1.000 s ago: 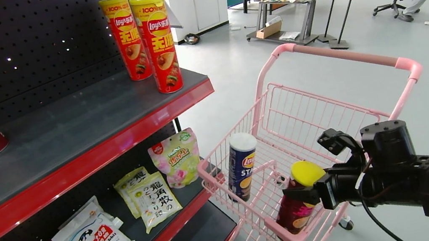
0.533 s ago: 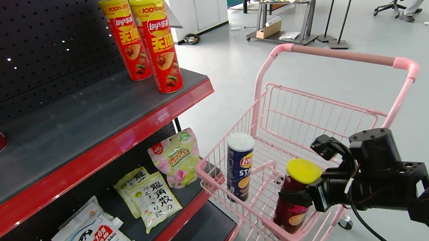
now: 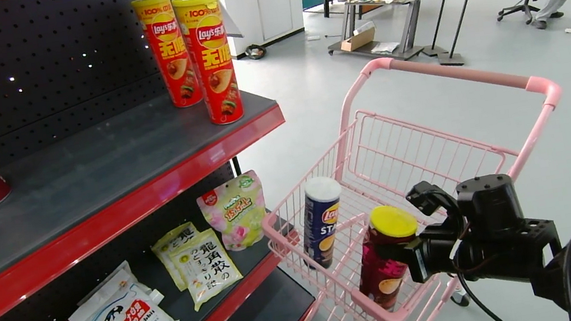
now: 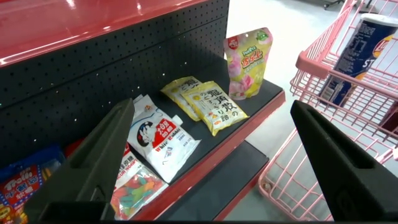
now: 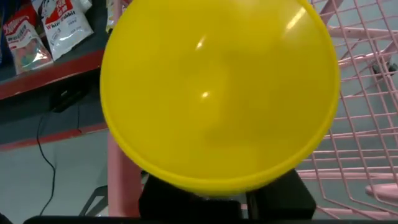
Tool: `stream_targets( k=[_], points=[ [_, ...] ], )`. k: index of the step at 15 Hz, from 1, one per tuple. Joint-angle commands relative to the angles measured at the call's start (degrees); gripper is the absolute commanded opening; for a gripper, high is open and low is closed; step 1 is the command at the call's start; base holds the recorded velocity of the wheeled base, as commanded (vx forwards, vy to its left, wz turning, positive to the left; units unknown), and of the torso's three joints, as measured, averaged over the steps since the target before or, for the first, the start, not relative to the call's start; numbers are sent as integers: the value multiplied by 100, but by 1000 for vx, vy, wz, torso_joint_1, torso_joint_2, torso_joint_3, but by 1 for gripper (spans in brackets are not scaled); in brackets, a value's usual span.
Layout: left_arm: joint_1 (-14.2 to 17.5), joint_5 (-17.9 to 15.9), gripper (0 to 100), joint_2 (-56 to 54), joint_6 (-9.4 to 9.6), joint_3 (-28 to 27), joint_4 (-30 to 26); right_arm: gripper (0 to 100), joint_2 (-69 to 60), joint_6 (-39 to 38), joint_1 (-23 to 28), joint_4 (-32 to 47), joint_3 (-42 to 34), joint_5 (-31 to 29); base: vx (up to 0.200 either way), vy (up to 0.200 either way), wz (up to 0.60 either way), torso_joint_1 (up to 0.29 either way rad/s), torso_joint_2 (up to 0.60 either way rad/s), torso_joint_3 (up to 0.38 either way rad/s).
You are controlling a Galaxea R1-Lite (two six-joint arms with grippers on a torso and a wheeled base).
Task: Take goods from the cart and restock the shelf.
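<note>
Down in the cart, the right gripper has its fingers clamped on the can with the yellow lid. A second ago the can leaned over more, and its lid sat lower and more to the right. Now the lid is higher, the can stands straighter, and it is closer to the shelf. I think the lift has not begun yet. The bottom of the can is still behind the pink rim, so it is not out yet. It has to go up over the rim and then across to the shelf. A can of the same dark red stands at the left end of the top shelf, so that may be the spot for it. The blue can has not moved and waits in the cart just beside the held one.

The head view shows the side of the can and the fingers around it. The right wrist view looks straight down on the lid, with cart wires next to it, so the grip cannot be seen there. The left wrist view shows the left gripper in front of the lower shelf and its bags. Its fingers are wide apart and hold nothing.
</note>
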State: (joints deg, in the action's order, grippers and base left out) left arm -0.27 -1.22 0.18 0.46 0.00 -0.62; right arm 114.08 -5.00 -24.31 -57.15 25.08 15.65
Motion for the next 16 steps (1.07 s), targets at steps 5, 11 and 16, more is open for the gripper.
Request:
stream_targets(
  k=[5, 11, 16],
  points=[
    [0, -1, 100, -1, 6, 0, 1, 0, -659, -63, -153, 2, -20, -352, 0, 0, 0, 0, 0, 0],
    [0, -1, 100, -1, 6, 0, 1, 0, -3155, 315, 58, 2217, 1096, -590, 0, 0, 0, 0, 0, 0],
    [0, -10, 100, -1, 6, 0, 1, 0, -5168, 992, 945, 4520, 1447, -871, 0, 0, 0, 0, 0, 0]
  ],
)
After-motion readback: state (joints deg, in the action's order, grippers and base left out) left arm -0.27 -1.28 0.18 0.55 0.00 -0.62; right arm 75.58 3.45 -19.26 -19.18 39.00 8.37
